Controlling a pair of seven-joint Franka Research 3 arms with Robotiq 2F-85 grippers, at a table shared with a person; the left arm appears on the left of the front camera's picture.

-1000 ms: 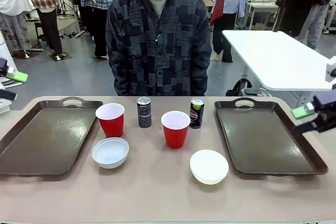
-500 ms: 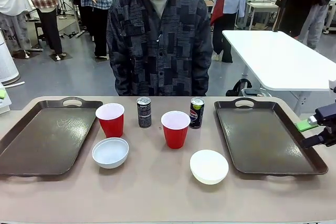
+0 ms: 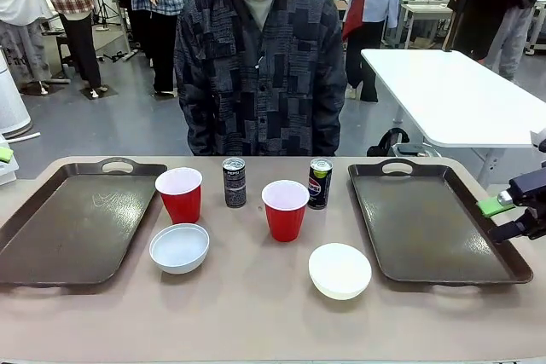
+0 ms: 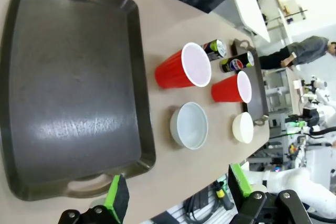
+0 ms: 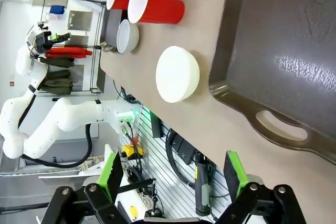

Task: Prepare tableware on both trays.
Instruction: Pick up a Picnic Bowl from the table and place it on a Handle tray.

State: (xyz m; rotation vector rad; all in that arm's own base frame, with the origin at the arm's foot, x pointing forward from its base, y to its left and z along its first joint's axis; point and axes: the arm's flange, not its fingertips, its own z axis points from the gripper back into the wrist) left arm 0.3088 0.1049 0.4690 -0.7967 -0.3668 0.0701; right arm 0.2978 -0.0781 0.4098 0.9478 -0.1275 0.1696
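Two dark brown trays lie on the table, one at the left [image 3: 77, 228] and one at the right [image 3: 435, 228], both bare. Between them stand two red cups [image 3: 180, 194] [image 3: 285, 210], two dark Pepsi cans [image 3: 234, 182] [image 3: 320, 182] and two white bowls [image 3: 179, 248] [image 3: 339, 271]. My right gripper [image 3: 497, 219] hovers open over the right tray's outer rim, holding nothing. In the left wrist view my left gripper [image 4: 178, 192] is open above the near end of the left tray [image 4: 73, 77]. The right wrist view shows the right gripper [image 5: 172, 177] open above the near end of the right tray [image 5: 283, 40], with a white bowl [image 5: 177, 74] beside that tray.
A person in a dark patterned shirt [image 3: 260, 66] stands at the far side of the table, hands out of sight. A white table [image 3: 452, 91] stands behind on the right. Bare tabletop [image 3: 256, 313] runs along the near edge.
My left gripper has withdrawn past the picture's left edge. My right gripper has sunk a little and shifted towards the right edge. The tableware has not moved.
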